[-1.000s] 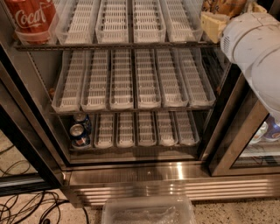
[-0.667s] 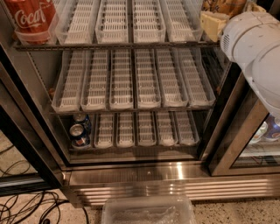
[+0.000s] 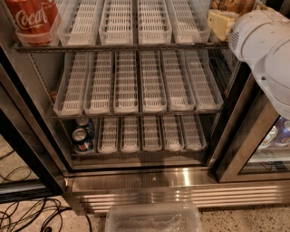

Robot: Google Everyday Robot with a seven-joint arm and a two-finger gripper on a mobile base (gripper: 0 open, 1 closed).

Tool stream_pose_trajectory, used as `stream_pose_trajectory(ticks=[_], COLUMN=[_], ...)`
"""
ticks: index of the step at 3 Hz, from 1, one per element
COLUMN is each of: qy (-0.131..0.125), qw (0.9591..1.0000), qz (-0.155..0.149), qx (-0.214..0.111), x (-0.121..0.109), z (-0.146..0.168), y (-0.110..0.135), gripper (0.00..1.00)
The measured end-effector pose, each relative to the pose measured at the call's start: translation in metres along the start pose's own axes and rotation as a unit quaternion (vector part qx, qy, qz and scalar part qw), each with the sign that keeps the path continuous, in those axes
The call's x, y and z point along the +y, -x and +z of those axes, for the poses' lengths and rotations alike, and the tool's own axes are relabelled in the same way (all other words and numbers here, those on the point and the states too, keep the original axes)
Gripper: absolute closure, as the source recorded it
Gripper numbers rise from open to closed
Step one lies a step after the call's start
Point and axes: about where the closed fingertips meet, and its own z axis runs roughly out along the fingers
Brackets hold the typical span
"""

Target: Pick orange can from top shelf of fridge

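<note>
At the open fridge [image 3: 145, 181], speckled floor [image 3: 244, 222] and loose cables [image 3: 27, 215] below.
White arm [image 3: 267, 50] covers the right end of the top shelf [image 3: 122, 46]; the tool [image 3: 221, 23] lies there, mostly hidden, its state cannot be told. The orange can [image 3: 233, 4] beside it is cut off at the top edge. The arm has moved slightly since a second ago.

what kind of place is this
Likely an office pantry or shop: a glass-door drinks fridge with plastic can lanes, a Coca-Cola can on the top shelf, loose cables on the speckled floor. The gripper is at upper right, by the top shelf.
</note>
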Motion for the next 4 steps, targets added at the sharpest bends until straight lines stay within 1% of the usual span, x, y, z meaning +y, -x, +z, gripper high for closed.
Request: stream_pose_trajectory(ticks=[3,4], qy=[-0.001,-0.001], qw=[0.9996,0.9993], qz=[0.027,0.036], qx=[0.006,0.012], x=[-0.006,-0.008], z=[0.012,0.014], y=[0.002,-0.001], gripper=[0.3,0.33])
